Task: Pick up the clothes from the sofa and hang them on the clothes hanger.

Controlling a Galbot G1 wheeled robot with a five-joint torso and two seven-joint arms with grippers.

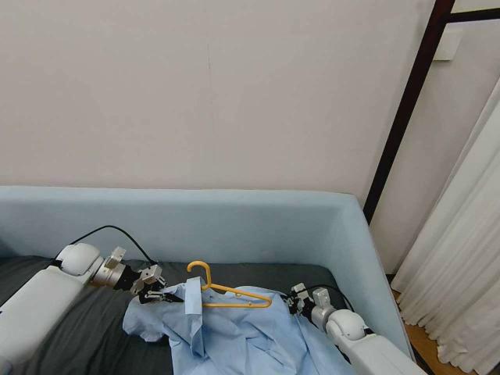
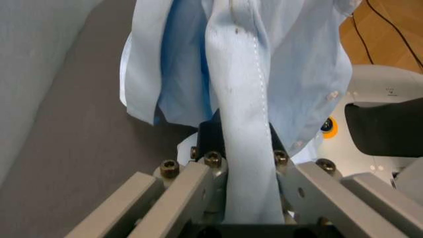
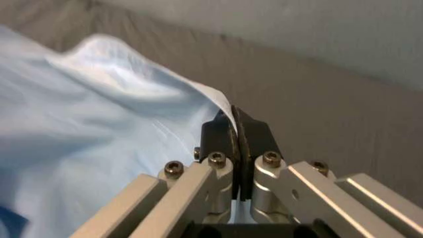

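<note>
Two tools are holding one light-blue shirt [image 1: 250, 344], which is lying crumpled on the dark seat cushion [image 1: 86, 320] of the pale blue sofa [image 1: 234, 223], toward its right end. The left tool [image 1: 158, 295] is hanging low over the cushion at the shirt's left edge. In the left wrist view its fingers are pressing together on a stitched front band [image 2: 241, 99] of the cloth, which is running away between them. The right tool [image 1: 296, 300] is sitting at the shirt's right edge, its fingertips clamping a thin fold of hem [image 3: 225, 106]. A yellow hanger [image 1: 226, 290] is lying at the top of the shirt between the two tools, with its hook pointing up toward the sofa back. Whether it is threaded inside the garment I cannot tell.

The cloth is looking thin, light and entirely limp, so it is likely to sag and bunch wherever it is not being held. It is probably smooth enough to slide off bare wire. The firmest places to take hold are the doubled, stitched parts: the front band, the collar and the shoulder seams. A single-layer edge such as the one the right tool is pinching may be slipping out under any pull.
</note>
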